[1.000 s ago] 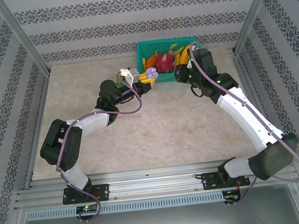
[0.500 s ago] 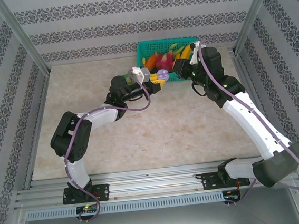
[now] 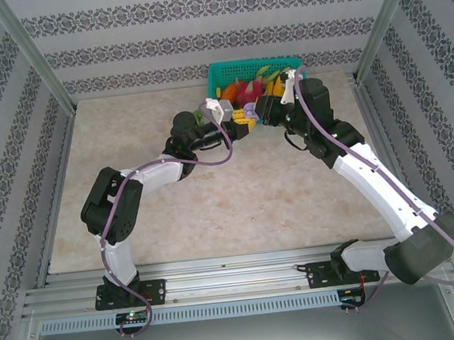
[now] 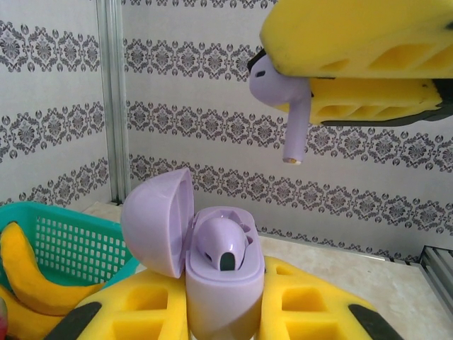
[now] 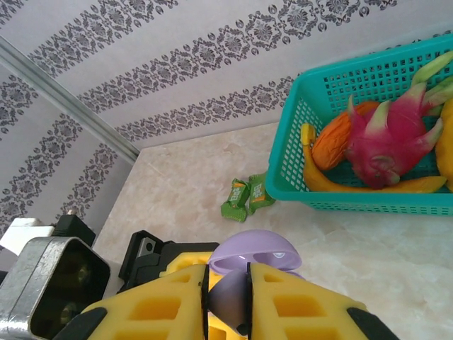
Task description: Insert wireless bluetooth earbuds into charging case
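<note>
My left gripper (image 4: 225, 315) is shut on a lilac charging case (image 4: 223, 283) and holds it upright, its lid (image 4: 156, 219) swung open to the left. One lilac earbud (image 4: 221, 244) sits in the case. A second lilac earbud (image 4: 279, 88) hangs stem-down above and to the right of the case, pinched between the yellow fingers (image 4: 354, 35) of my right gripper. In the right wrist view the right gripper (image 5: 228, 312) is shut on that earbud (image 5: 226, 292), just over the open lid (image 5: 255, 255). From above, the two grippers (image 3: 242, 120) (image 3: 260, 112) meet in front of the basket.
A teal basket (image 3: 254, 75) with a banana (image 4: 28, 276), a dragon fruit (image 5: 389, 145) and other fruit stands at the back of the table, right behind the grippers. Two green candy wrappers (image 5: 248, 197) lie beside the basket's left corner.
The left gripper has carried the case to the right, toward the basket. The right gripper has swung left with the earbud and now hangs over the open case.
</note>
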Controlling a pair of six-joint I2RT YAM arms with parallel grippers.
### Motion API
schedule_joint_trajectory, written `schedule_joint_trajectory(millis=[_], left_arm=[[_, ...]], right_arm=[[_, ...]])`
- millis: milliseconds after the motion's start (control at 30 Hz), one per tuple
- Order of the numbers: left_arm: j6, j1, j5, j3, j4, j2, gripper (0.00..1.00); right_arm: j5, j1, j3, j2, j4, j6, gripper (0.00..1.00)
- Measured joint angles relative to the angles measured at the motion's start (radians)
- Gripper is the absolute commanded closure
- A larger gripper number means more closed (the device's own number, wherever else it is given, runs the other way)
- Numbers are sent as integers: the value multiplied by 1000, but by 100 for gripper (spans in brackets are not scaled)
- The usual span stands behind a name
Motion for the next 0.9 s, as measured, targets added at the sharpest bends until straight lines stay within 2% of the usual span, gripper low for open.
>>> schedule_joint_trajectory(millis=[900], left_arm=[[-11, 0, 0, 4, -5, 10, 100]], right_arm=[[-6, 3, -33, 63, 31, 0, 81]])
